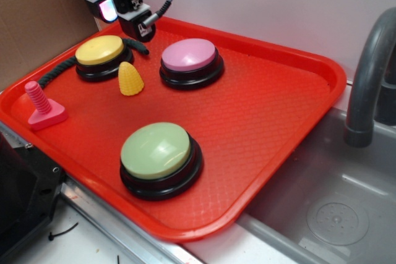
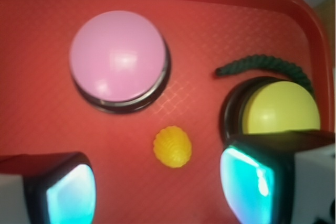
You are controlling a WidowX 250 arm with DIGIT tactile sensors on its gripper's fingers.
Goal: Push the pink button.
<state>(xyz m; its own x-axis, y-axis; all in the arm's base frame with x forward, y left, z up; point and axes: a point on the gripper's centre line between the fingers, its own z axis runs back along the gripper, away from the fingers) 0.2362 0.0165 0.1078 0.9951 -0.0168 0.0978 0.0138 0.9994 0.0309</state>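
Note:
The pink button (image 1: 189, 54), a lilac-pink dome on a glossy black base, sits toward the back middle of the red tray (image 1: 278, 109). In the wrist view the pink button (image 2: 118, 56) lies ahead and to the upper left, well clear of the fingers. My gripper (image 1: 124, 20) hangs in the air over the tray's back left corner, left of the pink button and above the yellow one. It is open (image 2: 157, 190): its two glowing cyan pads (image 2: 71, 195) stand wide apart with nothing held between them.
A yellow button (image 1: 99, 49) with a dark green rope (image 1: 55, 72) curling behind it sits left of the pink one. A yellow corn-shaped cone (image 1: 130, 79), a small pink bolt toy (image 1: 42, 106) and a green button (image 1: 156, 151) also stand on the tray. A sink (image 1: 334, 214) and faucet (image 1: 365, 78) are at the right.

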